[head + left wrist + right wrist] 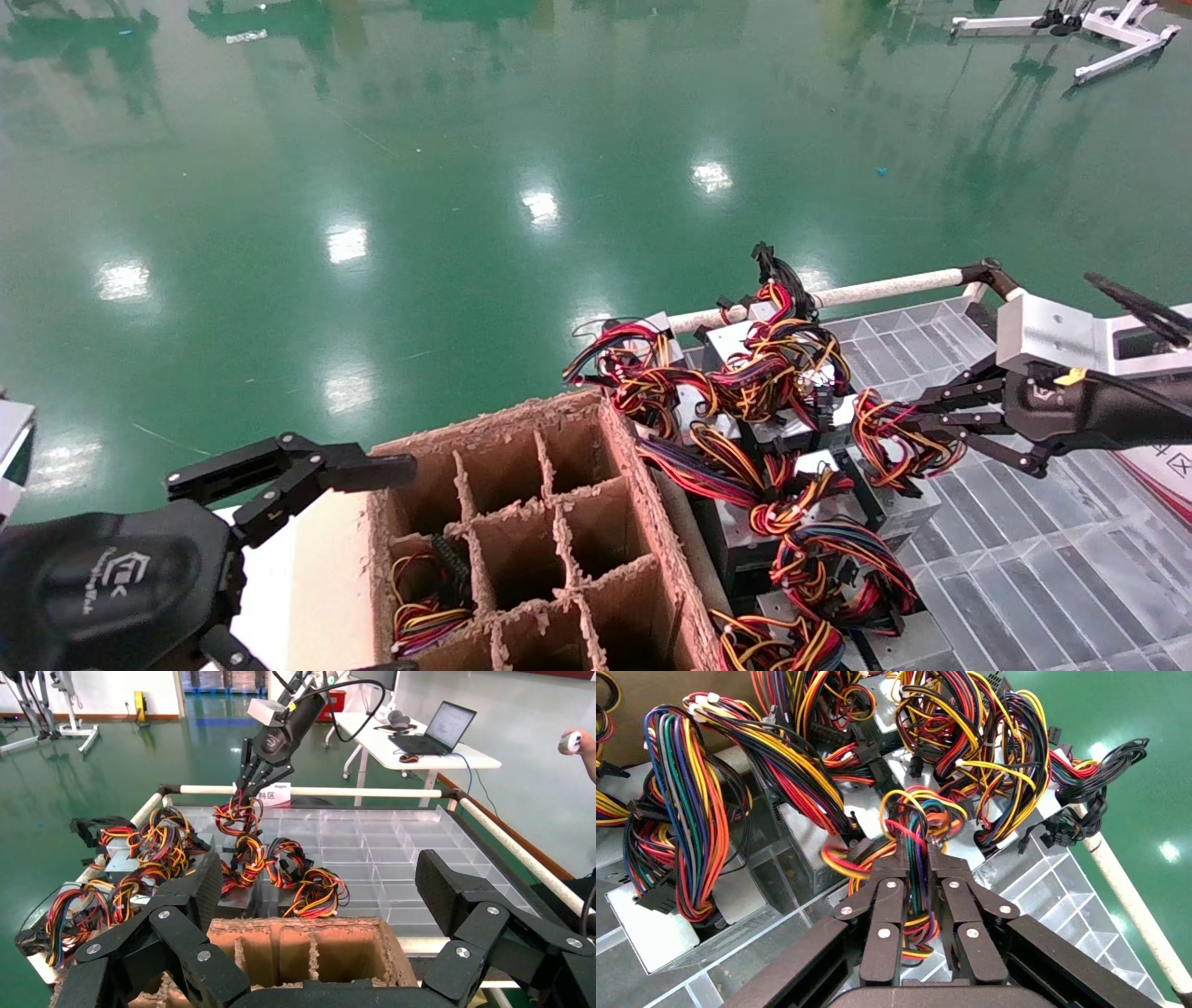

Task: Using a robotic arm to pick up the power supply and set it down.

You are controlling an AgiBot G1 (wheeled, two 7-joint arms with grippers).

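Observation:
Several grey power supplies (899,499) with looped red, yellow and black wire bundles lie packed on a clear gridded tray (1043,568). My right gripper (889,424) reaches in from the right and is shut on one supply's wire bundle (916,822). In the right wrist view the coloured wires run between the right gripper's (916,857) closed fingers; I cannot tell which grey box (873,808) they belong to. The left wrist view shows the right gripper (246,794) at the far side of the pile. My left gripper (320,892) hangs open beside the cardboard box, holding nothing.
A brown cardboard divider box (643,503) stands left of the supplies; one cell holds a wire bundle (424,610). A white rail (885,287) edges the tray's far side. Green floor lies beyond. A table with a laptop (429,738) stands farther off.

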